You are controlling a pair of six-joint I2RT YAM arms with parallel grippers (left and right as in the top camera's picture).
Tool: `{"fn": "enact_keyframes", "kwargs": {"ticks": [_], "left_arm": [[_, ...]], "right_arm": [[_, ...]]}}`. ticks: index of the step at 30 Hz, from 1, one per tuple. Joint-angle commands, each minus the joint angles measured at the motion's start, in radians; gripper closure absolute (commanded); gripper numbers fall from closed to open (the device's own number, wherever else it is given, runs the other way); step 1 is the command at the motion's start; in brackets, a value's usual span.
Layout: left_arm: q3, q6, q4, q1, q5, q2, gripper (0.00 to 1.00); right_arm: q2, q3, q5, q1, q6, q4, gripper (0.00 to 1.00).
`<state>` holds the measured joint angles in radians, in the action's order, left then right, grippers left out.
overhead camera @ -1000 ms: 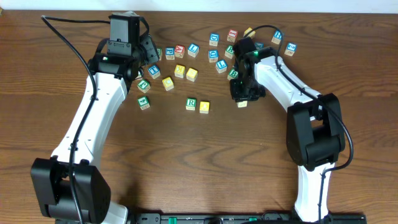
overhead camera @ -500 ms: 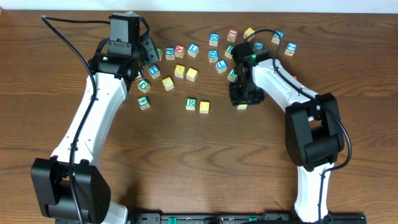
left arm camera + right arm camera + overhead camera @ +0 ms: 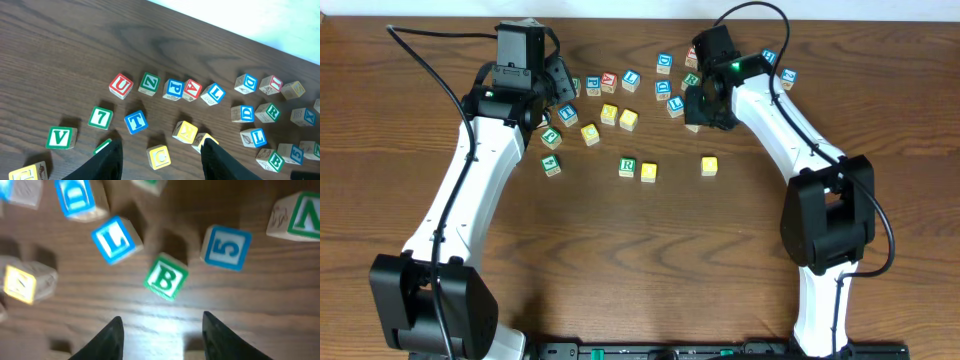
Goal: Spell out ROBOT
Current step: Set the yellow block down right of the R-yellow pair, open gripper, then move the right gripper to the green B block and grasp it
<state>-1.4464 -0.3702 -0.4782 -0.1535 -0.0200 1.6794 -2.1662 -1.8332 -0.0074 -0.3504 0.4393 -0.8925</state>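
Wood worktop (image 3: 620, 260), far edge.
Light, rigid B block (image 3: 165, 278) is best pinched across flat sides; right end effector (image 3: 161, 317) part open, empty.

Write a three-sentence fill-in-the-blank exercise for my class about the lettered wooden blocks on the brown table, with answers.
In the right wrist view, the green-lettered wooden cube ahead of the open right gripper shows the letter ___. In the left wrist view, the blue-lettered wooden cube beside the green 7 cube shows ___. Overhead, the green R cube has an adjacent cube coloured ___.
Answers: B; T; yellow.
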Motion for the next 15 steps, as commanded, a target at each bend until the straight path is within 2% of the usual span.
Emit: {"fn": "enact_keyframes", "kwargs": {"ticks": [1,9,15], "left_arm": [[-0.013,-0.006,-0.006,0.0,0.01,-0.002,0.5],[-0.013,-0.006,-0.007,0.0,0.01,-0.002,0.5],[-0.013,-0.006,-0.007,0.0,0.01,-0.002,0.5]], "right_arm": [[-0.002,0.003,0.026,-0.003,0.177,0.039,0.56],[-0.041,0.003,0.042,-0.006,0.212,0.056,0.5],[-0.072,0.003,0.051,-0.007,0.219,0.082,0.5]]}}
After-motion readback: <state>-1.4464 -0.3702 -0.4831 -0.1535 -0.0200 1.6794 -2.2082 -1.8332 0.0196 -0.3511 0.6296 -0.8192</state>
